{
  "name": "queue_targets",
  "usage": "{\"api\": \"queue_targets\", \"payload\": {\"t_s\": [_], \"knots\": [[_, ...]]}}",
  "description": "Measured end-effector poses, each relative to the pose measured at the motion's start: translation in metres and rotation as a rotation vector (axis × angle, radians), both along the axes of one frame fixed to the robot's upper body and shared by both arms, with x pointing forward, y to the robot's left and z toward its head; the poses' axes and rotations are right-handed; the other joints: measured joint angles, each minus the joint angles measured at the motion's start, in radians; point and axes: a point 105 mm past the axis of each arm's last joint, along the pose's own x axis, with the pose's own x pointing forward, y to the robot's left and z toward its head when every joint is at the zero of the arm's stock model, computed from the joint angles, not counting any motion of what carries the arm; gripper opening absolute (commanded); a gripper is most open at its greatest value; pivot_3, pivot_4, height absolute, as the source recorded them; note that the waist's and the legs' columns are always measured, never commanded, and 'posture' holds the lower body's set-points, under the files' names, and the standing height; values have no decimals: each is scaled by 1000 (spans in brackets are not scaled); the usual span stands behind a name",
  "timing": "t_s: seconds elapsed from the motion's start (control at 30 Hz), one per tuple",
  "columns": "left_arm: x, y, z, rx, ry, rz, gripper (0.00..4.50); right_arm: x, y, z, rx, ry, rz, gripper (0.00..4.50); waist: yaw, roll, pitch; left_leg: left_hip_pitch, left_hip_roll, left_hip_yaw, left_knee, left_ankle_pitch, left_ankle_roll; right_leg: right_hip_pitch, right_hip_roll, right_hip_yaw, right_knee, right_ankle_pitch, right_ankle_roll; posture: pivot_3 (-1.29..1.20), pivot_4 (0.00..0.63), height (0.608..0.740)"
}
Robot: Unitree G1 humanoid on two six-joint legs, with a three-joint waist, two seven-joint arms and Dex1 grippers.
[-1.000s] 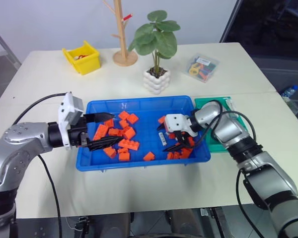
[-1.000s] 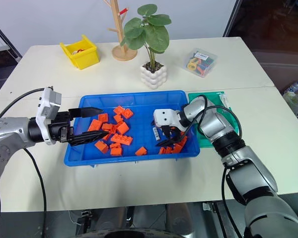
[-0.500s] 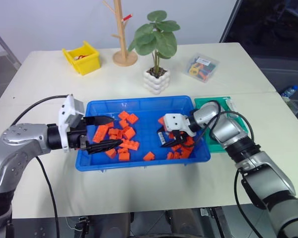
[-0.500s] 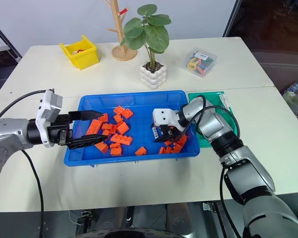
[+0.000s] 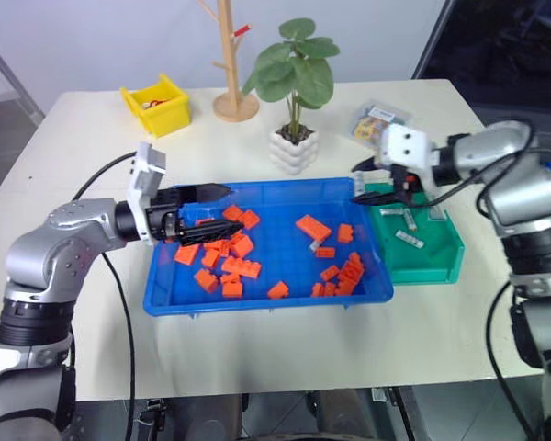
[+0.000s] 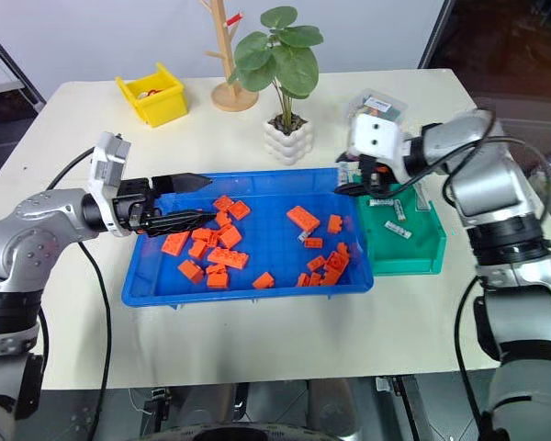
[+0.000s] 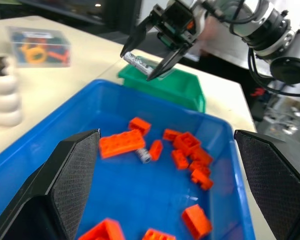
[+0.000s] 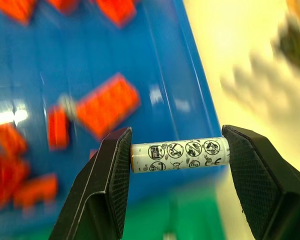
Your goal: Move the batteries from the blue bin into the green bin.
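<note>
My right end effector (image 8: 177, 155) pinches a battery (image 8: 180, 154) end to end, right of centre in the head view, over the green bin (image 5: 429, 259). It looks light, rigid and slick, so a mid-barrel pinch should hold better. My left end effector (image 5: 222, 208) is spread wide over the blue bin (image 5: 266, 307).

Cream-coloured table (image 5: 257, 349), surface lit evenly from above. Plain pale wall (image 5: 101, 37) behind the far edge. Dark glazed panel (image 5: 505, 46) with grey frame at the far right corner. Grey floor (image 5: 0, 138) visible off the left edge.
</note>
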Motion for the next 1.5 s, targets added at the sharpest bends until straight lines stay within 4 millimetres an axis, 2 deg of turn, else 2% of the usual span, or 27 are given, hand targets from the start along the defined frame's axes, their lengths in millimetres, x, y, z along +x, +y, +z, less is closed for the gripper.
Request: {"api": "queue_targets", "payload": {"t_s": [0.1,0.23,0.27,0.4,0.43,0.63,0.7,0.77,0.83,0.9,1.0,1.17,1.23,1.33,1.5], "knots": [[7,-5,-2,-19,17,-6,4500,-4,-35,-6,-37,1,-113,2256,-6,0,0,0,0,1,0,0,0,0,0,0,0,0,0,0,150,740],[10,-9,-9,-12,34,-21,4500,-10,-57,-14,-28,12,-196,2256,-15,0,0,1,0,1,0,0,0,0,0,1,1,0,0,0,150,740],[11,-9,-10,-14,38,-21,4500,-12,-58,-17,-21,24,-202,2256,-14,0,0,1,0,1,0,0,0,0,0,1,1,0,0,0,150,740],[14,-7,-14,0,42,-8,4500,-17,-59,-31,-4,66,-218,4245,-9,0,0,1,0,2,1,0,0,0,0,1,1,0,0,0,150,740],[14,-7,-14,3,41,-7,4500,-16,-59,-31,0,64,-219,4388,-7,0,0,1,0,2,1,0,0,0,0,1,1,0,0,0,150,740],[14,-7,-14,15,34,-10,4500,-13,-57,-28,2,28,-224,4388,-5,0,0,1,0,2,1,0,0,0,0,1,1,0,0,0,150,740],[13,-5,-15,24,35,-4,4500,-6,-54,-17,19,-7,-227,4388,-10,1,0,1,0,2,1,0,0,0,0,2,1,0,0,0,150,740],[13,-2,-19,43,32,12,4500,5,-40,4,102,-55,-234,4388,-18,1,1,2,1,2,0,0,0,0,0,2,1,0,0,0,150,740],[13,2,-21,71,16,29,4500,16,-16,23,250,-75,-227,4388,-25,1,1,2,1,1,0,0,0,0,1,2,1,0,0,0,150,740],[13,4,-22,97,-12,41,4500,22,10,31,391,-49,-212,4388,-23,1,0,1,1,0,0,0,0,0,1,1,2,0,0,0,150,740],[7,8,-28,121,-8,48,4500,23,44,15,519,64,-211,4388,-13,0,0,-1,1,0,0,0,0,-2,0,1,1,0,0,0,150,740],[-1,11,-32,153,-13,66,4500,6,98,-27,572,244,-181,4388,0,0,0,-2,0,0,0,0,0,-3,0,1,1,0,0,0,150,740],[-1,13,-29,151,-23,87,4500,3,110,-38,579,287,-192,4388,-1,0,0,-2,0,0,0,0,0,-3,0,1,2,1,-1,0,150,740],[-3,15,-25,140,-38,111,4500,2,120,-53,552,321,-222,4388,-4,0,0,-1,0,0,0,0,0,-3,0,1,2,1,-1,0,150,740],[-6,17,-26,138,-32,133,4500,0,117,-64,478,339,-246,4388,-6,0,0,-1,0,0,0,0,0,-3,0,1,2,1,-1,0,150,740]]}}
